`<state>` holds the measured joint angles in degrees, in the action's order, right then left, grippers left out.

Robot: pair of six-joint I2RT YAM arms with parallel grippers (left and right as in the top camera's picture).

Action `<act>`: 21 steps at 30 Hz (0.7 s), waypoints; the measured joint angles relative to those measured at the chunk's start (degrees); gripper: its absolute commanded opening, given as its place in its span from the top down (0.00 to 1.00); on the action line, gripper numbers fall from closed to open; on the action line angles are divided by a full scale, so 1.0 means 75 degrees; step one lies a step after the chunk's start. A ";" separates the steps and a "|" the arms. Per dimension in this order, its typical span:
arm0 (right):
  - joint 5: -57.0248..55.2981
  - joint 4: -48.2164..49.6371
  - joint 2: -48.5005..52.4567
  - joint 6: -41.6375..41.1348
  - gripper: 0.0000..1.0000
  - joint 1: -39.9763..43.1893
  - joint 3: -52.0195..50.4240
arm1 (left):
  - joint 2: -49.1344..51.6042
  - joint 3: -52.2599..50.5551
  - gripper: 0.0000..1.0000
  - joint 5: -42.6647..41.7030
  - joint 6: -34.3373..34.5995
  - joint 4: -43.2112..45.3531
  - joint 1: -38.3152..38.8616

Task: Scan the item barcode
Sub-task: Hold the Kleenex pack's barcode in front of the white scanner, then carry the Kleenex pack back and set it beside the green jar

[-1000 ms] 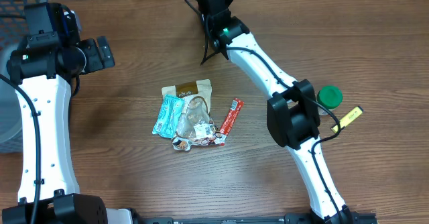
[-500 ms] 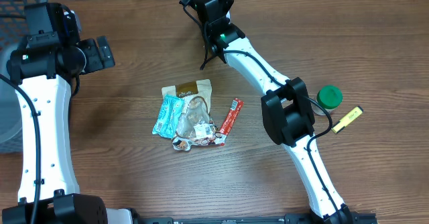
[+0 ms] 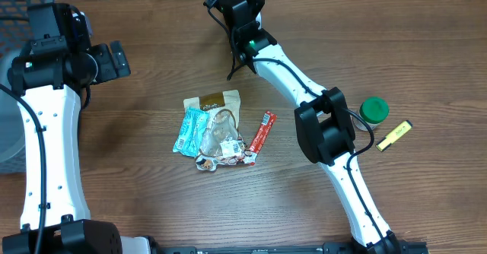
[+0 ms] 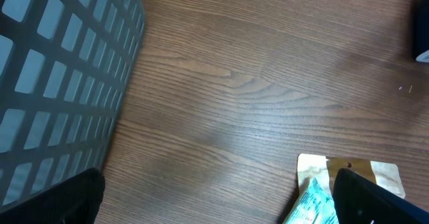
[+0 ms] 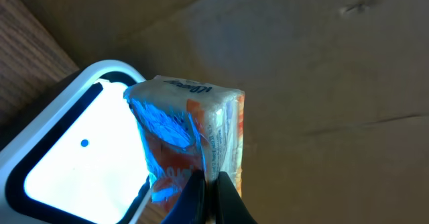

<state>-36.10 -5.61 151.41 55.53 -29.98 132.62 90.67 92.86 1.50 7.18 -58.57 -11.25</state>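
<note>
At the far edge of the table [image 3: 152,208], the right pincer [image 5: 206,184] grips a small blue-and-orange packet [image 5: 191,127] in front of the lit scanner window [image 5: 74,150]. The scan looks underway, not confirmed. The left pincer [image 3: 116,59] hangs wide and empty on the left, and more packets [image 3: 217,130] lie mid-table.

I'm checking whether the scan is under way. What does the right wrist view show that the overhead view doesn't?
Only the right wrist: an orange-and-blue packet pinched in the shut right gripper, held before a lit scanner window. Only the overhead: a pile of snack packets, a green cap, a yellow highlighter. Both: the right gripper and the wooden table.
</note>
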 measured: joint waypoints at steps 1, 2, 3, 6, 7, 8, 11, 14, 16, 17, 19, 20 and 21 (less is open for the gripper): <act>-0.0012 0.0003 0.0026 -0.0009 0.97 -0.0003 0.0000 | 0.0000 -0.0003 0.01 0.0003 0.0000 0.0000 0.0000; -0.0032 0.0020 0.0041 -0.0052 0.96 -0.0003 0.0000 | 0.0000 -0.0003 0.00 0.0000 0.0000 0.0000 0.0000; -0.0067 0.0064 0.0052 -0.0128 0.97 -0.0003 0.0000 | 0.0000 -0.0003 0.00 0.0003 0.0000 0.0000 0.0000; -0.0233 -0.0035 0.0047 -0.0437 0.97 -0.0015 0.0006 | 0.0000 -0.0003 0.00 0.0000 0.0000 0.0000 0.0000; -0.0268 -0.0221 0.0029 -0.0597 0.96 -0.0015 0.0006 | 0.0000 -0.0003 0.00 0.0003 0.0000 0.0000 0.0000; -0.0289 -0.0516 0.0006 -0.0790 0.96 -0.0017 0.0003 | 0.0000 -0.0003 0.00 0.0003 0.0000 0.0000 0.0000; -0.0309 -0.1644 -0.0213 -0.1498 0.96 -0.0017 -0.0009 | 0.0000 0.0000 0.00 0.0000 0.0000 0.0000 0.0000; -0.0306 -0.3165 -0.0845 -0.2544 0.96 -0.0015 -0.0044 | 0.0000 0.0000 0.00 0.0003 0.0000 0.0000 0.0000; -0.0259 -0.4226 -0.1469 -0.3392 0.96 -0.0009 -0.0055 | 0.0000 -0.0003 0.00 0.0000 0.0000 0.0000 0.0000; -0.0178 -0.4762 -0.1816 -0.3818 0.96 0.0003 -0.0055 | 0.0000 -0.0003 0.00 0.0003 0.0000 -0.0009 0.0000; 0.0125 -0.5954 -0.2579 -0.4721 0.96 0.0076 -0.0052 | 0.0000 -0.0003 0.00 0.0000 0.0000 -0.0006 0.0000; 0.0391 -0.6499 -0.2978 -0.5149 0.96 0.0160 -0.0038 | 0.0000 0.0000 0.00 0.0000 0.0000 -0.0012 0.0000; 0.0647 -0.7015 -0.3308 -0.5557 0.96 0.0265 -0.0023 | 0.0000 0.0000 0.00 0.0000 0.0000 -0.0006 0.0000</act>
<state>-31.24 -58.22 126.61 13.85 -27.99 132.44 90.67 92.86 1.50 7.18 -58.61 -11.25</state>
